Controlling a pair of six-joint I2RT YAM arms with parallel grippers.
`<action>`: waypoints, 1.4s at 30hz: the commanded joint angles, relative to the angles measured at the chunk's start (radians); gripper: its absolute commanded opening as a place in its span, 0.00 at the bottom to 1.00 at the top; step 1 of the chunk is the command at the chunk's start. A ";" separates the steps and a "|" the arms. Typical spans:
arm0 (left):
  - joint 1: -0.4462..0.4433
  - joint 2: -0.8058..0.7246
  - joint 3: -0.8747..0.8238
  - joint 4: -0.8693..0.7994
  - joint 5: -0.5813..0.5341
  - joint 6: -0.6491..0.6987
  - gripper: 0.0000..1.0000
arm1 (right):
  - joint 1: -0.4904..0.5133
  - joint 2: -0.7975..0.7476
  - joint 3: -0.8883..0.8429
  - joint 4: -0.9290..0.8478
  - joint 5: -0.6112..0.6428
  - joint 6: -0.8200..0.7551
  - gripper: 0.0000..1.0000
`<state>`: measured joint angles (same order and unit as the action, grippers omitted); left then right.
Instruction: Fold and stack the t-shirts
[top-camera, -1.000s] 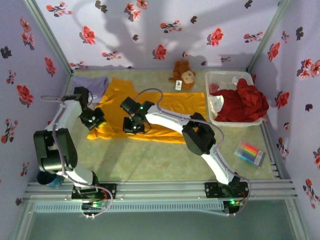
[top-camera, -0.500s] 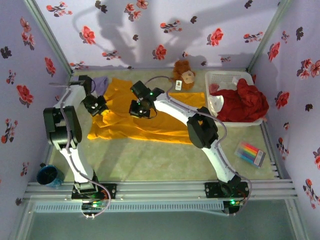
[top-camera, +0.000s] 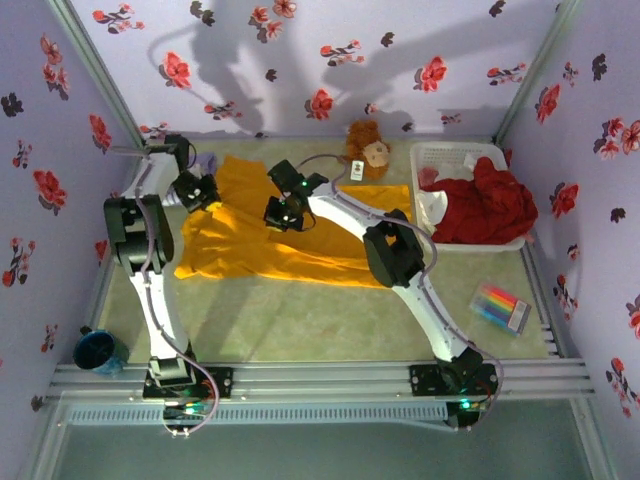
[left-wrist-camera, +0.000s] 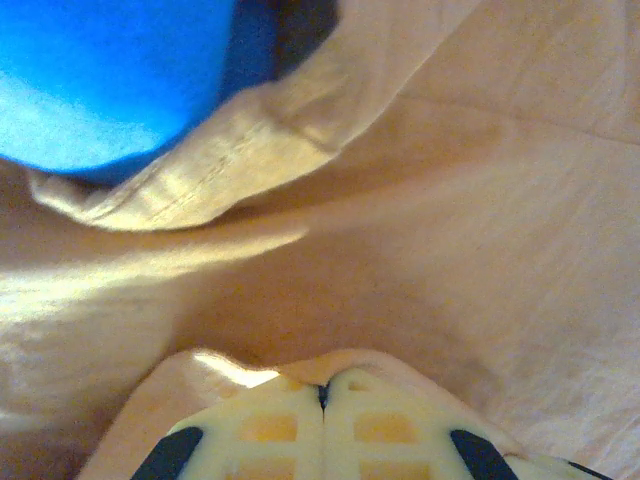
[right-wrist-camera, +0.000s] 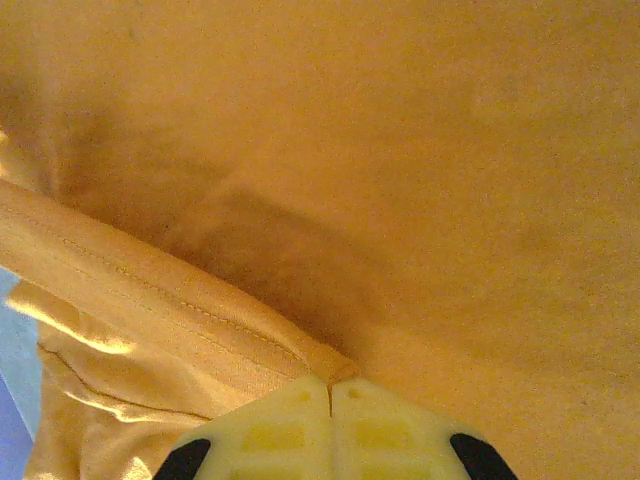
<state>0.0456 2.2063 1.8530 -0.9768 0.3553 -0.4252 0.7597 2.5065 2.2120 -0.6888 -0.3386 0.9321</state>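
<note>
2 grippers are clenched on the plain orange-yellow cloth t-shirt, which lies spread on the green worktop, left of the white plastic slatted basket. The left gripper has its jaws pinched shut on a fold at the shirt's far-left edge, while the right gripper nips a stitched hem fold nearer the shirt's middle

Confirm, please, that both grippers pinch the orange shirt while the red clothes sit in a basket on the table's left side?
No: the top view shows the basket with the red clothes on the right side; the rest is correct.
</note>
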 joint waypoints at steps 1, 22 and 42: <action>-0.004 0.037 0.045 -0.052 0.010 0.042 0.00 | -0.013 0.015 0.037 -0.024 -0.011 0.024 0.00; -0.001 0.069 0.110 0.051 0.094 -0.070 0.38 | -0.069 -0.023 0.051 0.030 0.058 -0.007 0.47; -0.035 -0.379 -0.603 0.168 -0.091 -0.028 0.24 | -0.033 -0.697 -0.864 -0.064 0.248 -0.088 0.34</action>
<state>0.0086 1.8400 1.3125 -0.8242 0.3382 -0.4820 0.7189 1.8599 1.4860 -0.7784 -0.1188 0.8253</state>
